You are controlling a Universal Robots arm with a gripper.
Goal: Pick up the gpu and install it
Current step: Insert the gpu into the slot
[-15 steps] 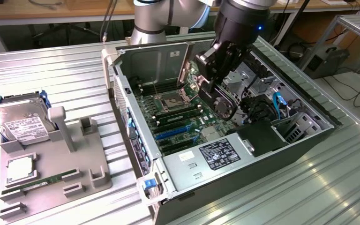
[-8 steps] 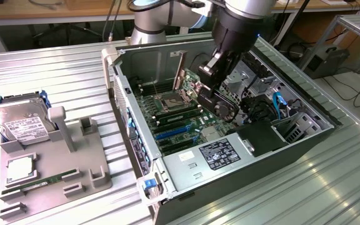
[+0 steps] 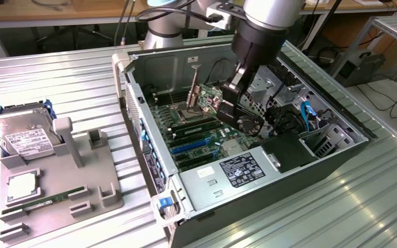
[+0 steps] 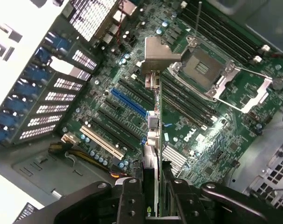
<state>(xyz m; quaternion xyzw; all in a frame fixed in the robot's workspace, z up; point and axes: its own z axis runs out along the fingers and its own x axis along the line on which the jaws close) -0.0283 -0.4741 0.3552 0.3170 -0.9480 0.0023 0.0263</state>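
Silver bracket (image 3: 194, 85) (image 4: 155, 56) and black fan mark the two ends of the graphics card (image 3: 245, 123) (image 4: 153, 135). Your gripper (image 3: 229, 103) (image 4: 152, 205) holds the card inside the open computer case (image 3: 135, 103) (image 4: 43, 93), over the motherboard (image 3: 198, 142) (image 4: 109, 98).

Jaws: drawn narrow onto the card, with the fingers (image 4: 132, 200) pressing one against each face.

Orientation: the card stands on edge. In the exterior view its long axis runs across the case from upper left to lower right. The bracket end points toward the slotted rear wall at the exterior view's left, and the fan end points toward the drive bays at the right. The fan face is turned toward the near side of the case. In the wrist view you look along the card's thin edge. The bracket lies just beside the processor socket (image 3: 184, 111) (image 4: 204, 70), and the blue and black slots lie on the card's other side. You cannot tell whether the lower edge touches a slot.

Surface: the case lies on a ribbed metal table (image 3: 60, 88). At the exterior view's left a gray tray (image 3: 81, 181) carries a hard drive (image 3: 23, 137) and a green memory stick (image 3: 47, 199).

Room: wooden benches and loose cables stand behind the table. A black box (image 3: 361, 64) sits on the floor at the exterior view's right.
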